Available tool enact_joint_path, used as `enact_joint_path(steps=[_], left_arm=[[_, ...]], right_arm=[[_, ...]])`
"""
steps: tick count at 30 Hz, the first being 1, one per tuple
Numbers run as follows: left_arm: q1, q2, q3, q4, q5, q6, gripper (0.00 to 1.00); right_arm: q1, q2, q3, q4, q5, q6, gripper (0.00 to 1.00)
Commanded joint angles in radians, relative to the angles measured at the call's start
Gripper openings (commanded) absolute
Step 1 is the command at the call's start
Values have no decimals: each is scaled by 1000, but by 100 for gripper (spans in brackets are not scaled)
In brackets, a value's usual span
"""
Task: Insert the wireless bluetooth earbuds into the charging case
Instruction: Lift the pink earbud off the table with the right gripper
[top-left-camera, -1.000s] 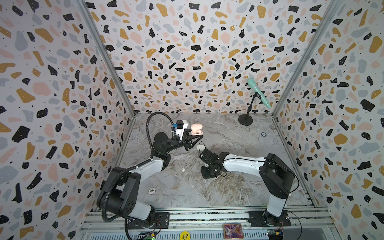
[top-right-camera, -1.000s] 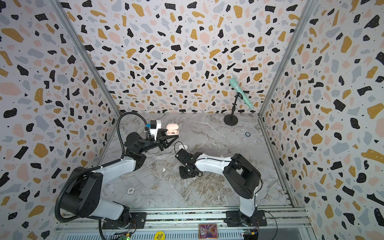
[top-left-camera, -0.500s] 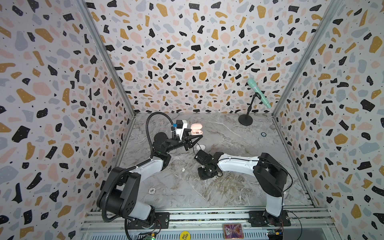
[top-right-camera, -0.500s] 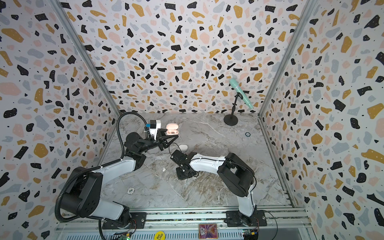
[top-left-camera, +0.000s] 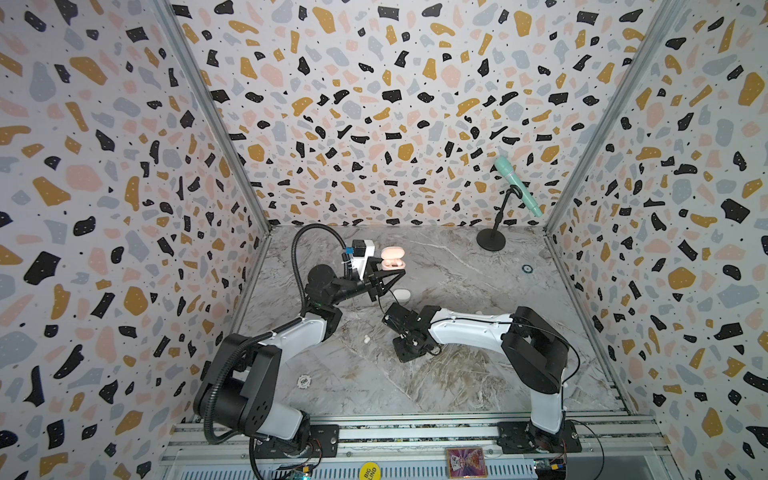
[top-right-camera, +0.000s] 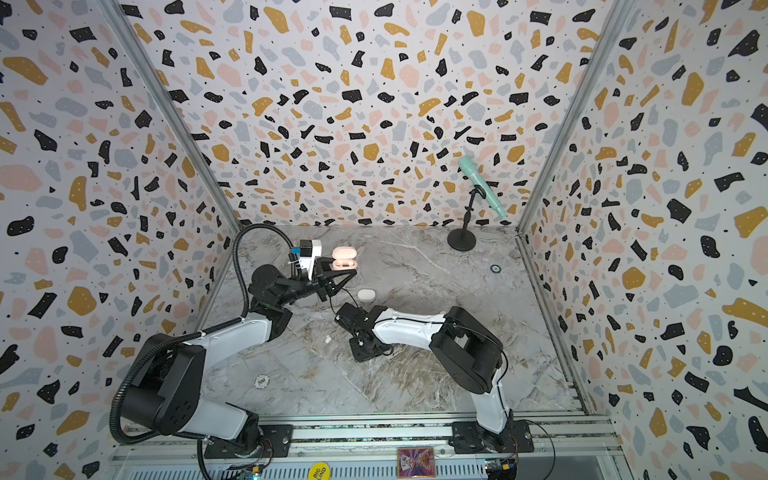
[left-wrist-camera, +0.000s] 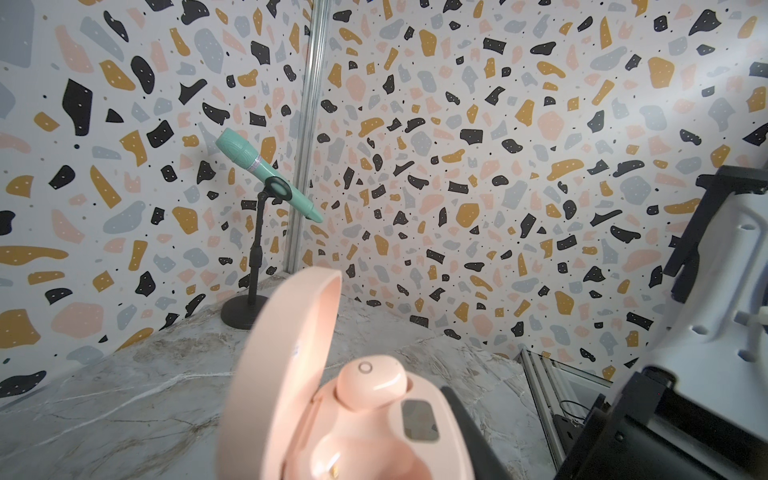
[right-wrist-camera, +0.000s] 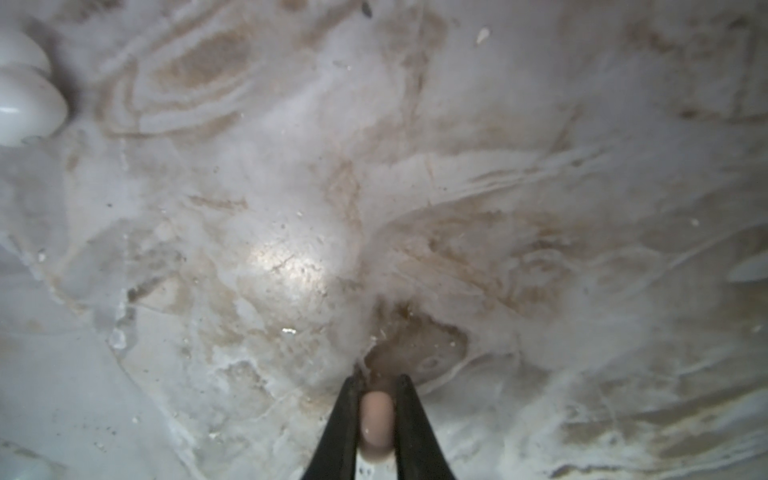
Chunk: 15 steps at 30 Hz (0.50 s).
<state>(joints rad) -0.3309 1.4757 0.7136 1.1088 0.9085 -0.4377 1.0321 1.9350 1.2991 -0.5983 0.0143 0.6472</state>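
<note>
Left claw (top-left-camera: 394, 272) was clamped on the pink case (top-left-camera: 392, 257), holding it up off the marble table (top-left-camera: 457, 386) toward the back left, lid flipped open. The left wrist view looked straight into the case: one slot had the other pink earbud (left-wrist-camera: 370, 382) sitting in it, and the slot beside it was empty.

Right claw (right-wrist-camera: 377, 380) was down low, pointed at the table, and pinched tight on a pink earbud (right-wrist-camera: 376, 419). The bud was wedged between the two black fingers right near the tips. Honestly couldn't tell if it was touching the marble or just off it. In both top views that claw sat around the middle of the table, in front of the held case and not touching it.

Other stuff lying around: a white case (top-left-camera: 402, 295) that looked closed, resting on the table between the pink case and the right arm's wrist. A loose white earbud (top-left-camera: 366, 339) was on the marble just left of the right claw. A poker chip (top-left-camera: 304, 380) lay nearer the front by the left arm, and a green microphone (top-left-camera: 517, 187) stood on its stand in the back right corner.
</note>
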Motion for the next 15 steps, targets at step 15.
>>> enact_joint_path(steps=[15], left_arm=[[-18,-5,9,120,-3,-20,24]], right_arm=[[-103,-397,-108,-39,-14,26,15]])
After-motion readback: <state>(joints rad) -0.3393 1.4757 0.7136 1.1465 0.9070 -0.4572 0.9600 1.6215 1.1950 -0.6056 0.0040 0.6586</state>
